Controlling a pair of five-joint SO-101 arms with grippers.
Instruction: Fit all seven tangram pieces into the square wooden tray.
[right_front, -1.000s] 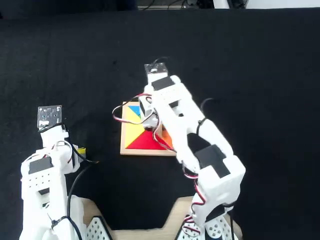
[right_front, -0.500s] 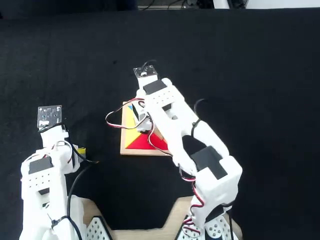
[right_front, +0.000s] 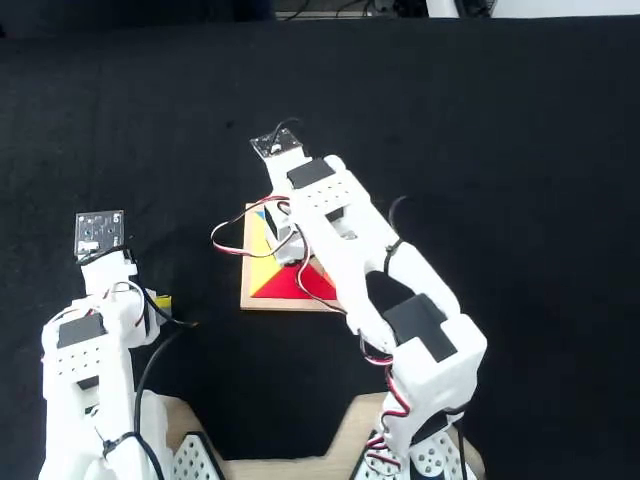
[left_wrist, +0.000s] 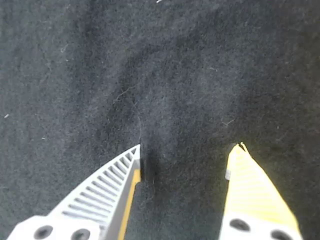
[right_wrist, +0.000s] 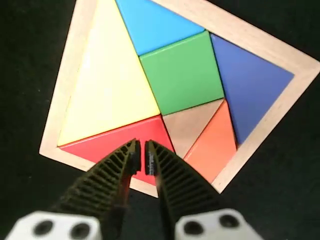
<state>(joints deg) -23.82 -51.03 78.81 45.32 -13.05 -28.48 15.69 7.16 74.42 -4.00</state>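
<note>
Right wrist view looks down on the square wooden tray (right_wrist: 265, 48), which is packed edge to edge. It holds a yellow triangle (right_wrist: 107, 85), a light blue piece (right_wrist: 155, 22), a green square (right_wrist: 182, 75), a dark blue triangle (right_wrist: 247, 85), an orange parallelogram (right_wrist: 215, 145) and a red triangle (right_wrist: 145, 131). Between green, red and orange sits a wood-coloured triangle (right_wrist: 187, 125). I cannot tell whether it is a seventh piece or bare tray floor.

The right pincer (right_wrist: 140, 152) is clenched to a sliver, grasps nothing, and hangs over the red triangle near the tray's rim.

The main risk, as I judge it, is the closed tips coming down on that red corner. A push off-centre could lever the piece up, jostle its neighbours out of line, or skid the light tray across the cloth. If the wooden triangle is a gap, the loose pieces beside it could drift into it.

From above, the tray lies just toward 9 o'clock from centre. The right arm (right_front: 340, 230) lies across it from 5 o'clock and hides its 3 o'clock half. A wire loop (right_front: 222, 240) droops past the tray's 9 o'clock edge and could snag.

The left pincer (left_wrist: 189, 150) is released and empty over the bare black worktop (left_wrist: 175, 60) at 8 o'clock, well apart from the tray.
</note>
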